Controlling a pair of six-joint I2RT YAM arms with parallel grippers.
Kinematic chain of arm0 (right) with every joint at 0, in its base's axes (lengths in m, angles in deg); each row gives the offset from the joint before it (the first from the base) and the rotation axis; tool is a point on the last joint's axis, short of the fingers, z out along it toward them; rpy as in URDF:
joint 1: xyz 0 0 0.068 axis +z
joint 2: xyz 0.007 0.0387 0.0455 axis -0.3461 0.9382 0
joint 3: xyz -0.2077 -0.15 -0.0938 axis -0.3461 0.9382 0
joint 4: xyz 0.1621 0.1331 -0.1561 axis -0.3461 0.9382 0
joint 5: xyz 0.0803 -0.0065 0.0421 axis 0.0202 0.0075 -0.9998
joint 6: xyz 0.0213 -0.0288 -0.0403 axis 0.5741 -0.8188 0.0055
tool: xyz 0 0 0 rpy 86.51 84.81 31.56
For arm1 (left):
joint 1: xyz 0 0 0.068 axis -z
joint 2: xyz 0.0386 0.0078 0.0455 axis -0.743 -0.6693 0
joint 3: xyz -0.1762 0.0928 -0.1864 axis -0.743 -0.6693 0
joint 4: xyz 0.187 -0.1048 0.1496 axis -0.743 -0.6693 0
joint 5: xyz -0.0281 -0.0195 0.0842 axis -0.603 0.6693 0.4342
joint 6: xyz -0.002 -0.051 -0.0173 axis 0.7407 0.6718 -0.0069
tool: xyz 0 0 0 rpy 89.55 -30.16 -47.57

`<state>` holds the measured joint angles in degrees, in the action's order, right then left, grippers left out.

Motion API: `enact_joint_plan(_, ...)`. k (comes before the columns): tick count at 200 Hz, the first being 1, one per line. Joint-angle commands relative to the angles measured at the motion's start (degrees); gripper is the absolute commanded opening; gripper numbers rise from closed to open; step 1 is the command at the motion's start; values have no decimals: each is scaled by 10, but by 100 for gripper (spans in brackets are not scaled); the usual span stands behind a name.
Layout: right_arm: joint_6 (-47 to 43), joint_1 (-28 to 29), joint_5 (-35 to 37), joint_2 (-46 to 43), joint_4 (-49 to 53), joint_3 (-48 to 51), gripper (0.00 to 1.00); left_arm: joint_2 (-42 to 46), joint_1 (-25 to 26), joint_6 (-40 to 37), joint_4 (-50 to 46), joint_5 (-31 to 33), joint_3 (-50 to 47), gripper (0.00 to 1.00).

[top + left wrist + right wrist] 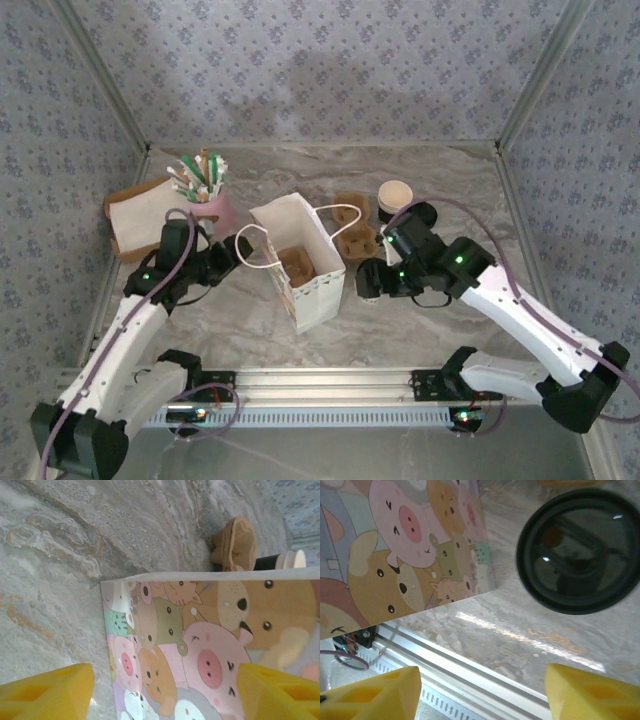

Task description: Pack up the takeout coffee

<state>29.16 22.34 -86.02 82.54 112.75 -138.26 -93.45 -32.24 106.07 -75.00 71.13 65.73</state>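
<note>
The takeout coffee cup (393,198), white with a dark lower band, stands lidless at the back right, beyond a brown carrier (352,232); the left wrist view catches the cup (280,561) past the bag. A round black lid (577,550) lies flat on the table. The white bag (300,262) stands open with another brown carrier (297,266) inside. My left gripper (228,255) is open beside the bag's printed face (200,650), its yellow fingers (55,690) spread wide. My right gripper (372,280) is open over a cup with a round black top, its fingers (590,690) holding nothing, right of the bag (400,545).
A pink cup of sticks (212,200) and a brown sheet with white paper (135,215) sit at the back left. The bag's white handles (250,245) loop out to either side. A metal rail (320,382) runs along the near edge.
</note>
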Motion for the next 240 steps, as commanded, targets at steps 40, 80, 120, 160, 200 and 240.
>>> enact_joint_plan(40,-58,-38,67,22,77,-46,100,94,-4,-56,-159,1,56,99)
enact_joint_plan(80,-35,-45,144,73,85,-72,100,140,-4,-84,-202,2,67,100)
enact_joint_plan(120,-40,-45,184,112,64,-94,100,170,-4,-93,-218,24,72,99)
enact_joint_plan(160,-70,-47,151,135,41,-99,100,180,-4,-101,-224,38,75,99)
enact_joint_plan(200,-73,-48,104,175,34,-103,91,177,-4,-101,-212,35,68,99)
enact_joint_plan(240,-72,-44,102,205,35,-105,83,176,-4,-100,-206,33,60,99)
